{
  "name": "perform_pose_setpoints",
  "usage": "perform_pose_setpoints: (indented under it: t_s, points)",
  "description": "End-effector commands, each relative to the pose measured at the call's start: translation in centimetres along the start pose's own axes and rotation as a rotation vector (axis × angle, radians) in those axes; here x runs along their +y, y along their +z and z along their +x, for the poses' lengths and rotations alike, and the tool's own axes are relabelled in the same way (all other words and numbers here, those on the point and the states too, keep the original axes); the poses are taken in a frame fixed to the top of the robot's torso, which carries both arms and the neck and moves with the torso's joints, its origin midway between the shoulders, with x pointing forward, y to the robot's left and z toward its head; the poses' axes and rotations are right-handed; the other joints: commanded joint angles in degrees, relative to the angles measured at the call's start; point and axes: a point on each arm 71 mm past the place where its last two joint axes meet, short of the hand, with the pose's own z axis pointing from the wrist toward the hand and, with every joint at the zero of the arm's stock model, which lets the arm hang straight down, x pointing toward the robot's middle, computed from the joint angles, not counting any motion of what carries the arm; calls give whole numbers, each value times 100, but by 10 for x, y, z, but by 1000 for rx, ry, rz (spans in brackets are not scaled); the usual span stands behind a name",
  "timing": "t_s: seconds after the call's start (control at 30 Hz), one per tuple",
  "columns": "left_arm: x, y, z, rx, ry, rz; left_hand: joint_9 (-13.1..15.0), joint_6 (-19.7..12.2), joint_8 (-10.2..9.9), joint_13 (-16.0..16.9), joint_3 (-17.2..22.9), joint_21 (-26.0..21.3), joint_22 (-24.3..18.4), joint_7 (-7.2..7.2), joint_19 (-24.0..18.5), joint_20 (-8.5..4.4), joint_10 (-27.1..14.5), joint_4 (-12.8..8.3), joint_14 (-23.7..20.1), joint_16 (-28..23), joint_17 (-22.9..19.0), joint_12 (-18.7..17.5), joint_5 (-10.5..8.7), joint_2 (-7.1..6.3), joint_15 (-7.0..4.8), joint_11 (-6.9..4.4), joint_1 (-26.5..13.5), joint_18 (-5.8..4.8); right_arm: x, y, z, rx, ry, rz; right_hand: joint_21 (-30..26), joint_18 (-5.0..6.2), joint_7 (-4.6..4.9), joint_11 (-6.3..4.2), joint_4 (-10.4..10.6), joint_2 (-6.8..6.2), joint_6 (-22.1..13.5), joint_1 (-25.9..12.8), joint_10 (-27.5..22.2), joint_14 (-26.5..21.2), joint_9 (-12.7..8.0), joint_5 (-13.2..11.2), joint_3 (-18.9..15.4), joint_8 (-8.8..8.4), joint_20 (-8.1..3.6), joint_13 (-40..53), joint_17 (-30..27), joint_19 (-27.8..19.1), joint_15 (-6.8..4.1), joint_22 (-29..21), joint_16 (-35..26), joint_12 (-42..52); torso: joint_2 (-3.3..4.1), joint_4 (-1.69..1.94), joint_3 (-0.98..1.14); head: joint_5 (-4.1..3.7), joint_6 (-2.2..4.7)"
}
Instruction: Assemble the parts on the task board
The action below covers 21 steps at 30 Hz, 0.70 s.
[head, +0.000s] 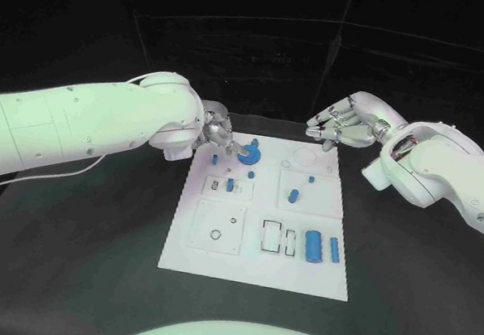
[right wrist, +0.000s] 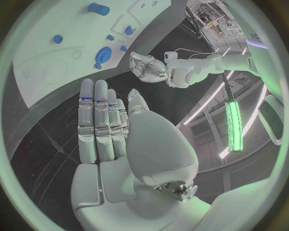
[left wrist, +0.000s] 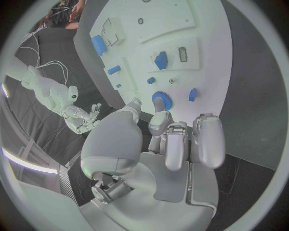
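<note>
Blue gear (head: 251,153) — upper left of the white board (head: 255,270), touching left hand (head: 218,137) fingertips; grip: cannot tell. Right hand (head: 342,122) — part open, empty, beyond the board's far edge, farther off.

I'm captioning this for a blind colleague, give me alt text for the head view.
Two white robot arms reach over a white task board on a black table. The left hand sits by a round blue part; the right hand hovers part open beyond the far edge.
</note>
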Motion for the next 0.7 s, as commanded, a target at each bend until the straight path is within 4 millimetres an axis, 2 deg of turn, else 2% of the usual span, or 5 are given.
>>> perform_pose_setpoints:
  t_s: [0.03, 0.3, 0.4, 0.53, 0.7]
  points:
    - [-2, 3, 2, 131, 61, -53, -33, -15, -52, 9, -29, -18, 25, 27, 18, 46, -20, 1, 604, 18, 1509, -3, 17, 69, 47, 33, -1, 0, 1, 1, 0, 1, 2, -5, -23, 69, 40, -3, 36, -58, -9, 10, -36, -20, -5, 31, -2, -25, 43, -6, -5, 14, 22, -7, -33, -17, 0, 7, -5, -13, -1]
    - [-14, 12, -4, 180, 111, -83, -114, 94, -179, 45, -150, 31, 94, 32, 47, 67, 13, 69, 604, 18, 1509, 34, 14, 89, 59, 42, -106, -13, 2, 1, 0, 1, 2, -4, -25, 70, 40, -3, 36, -57, -10, 14, -36, -20, -5, 39, -1, -26, 44, -6, -5, 15, 21, -8, -34, -16, 4, 8, -6, -7, -23]
    - [-17, 16, -3, 213, 126, -99, -120, 101, -190, 35, -161, 32, 96, 33, 48, 68, 7, 73, 604, 18, 1509, 26, 15, 90, 60, 43, -112, -13, 2, 2, 1, 2, 3, -5, -27, 70, 41, -3, 37, -58, -12, 15, -37, -19, -5, 49, -1, -26, 44, -6, -5, 16, 21, -9, -35, -16, 1, 8, 0, 6, -30]
    - [-21, 21, -3, 248, 144, -121, -132, 104, -213, 20, -175, 33, 99, 36, 48, 69, -4, 73, 604, 18, 1509, 15, 15, 94, 61, 46, -112, -13, 3, 2, 1, 3, 3, -7, -27, 70, 41, -3, 37, -58, -12, 15, -37, -19, -5, 49, -1, -26, 44, -6, -5, 16, 21, -9, -35, -16, 2, 4, -7, 16, -32]
    - [-22, 27, -1, 264, 158, -143, -176, 99, -299, -7, -198, 37, 109, 55, 50, 79, -35, 51, 604, 18, 1509, -9, 16, 120, 73, 61, -82, -16, 4, 3, 2, 5, 3, -8, -30, 70, 41, -2, 38, -58, -14, 16, -38, -19, -5, 62, 0, -27, 44, -7, -5, 18, 21, -11, -36, -15, -3, -2, -4, 19, -43]
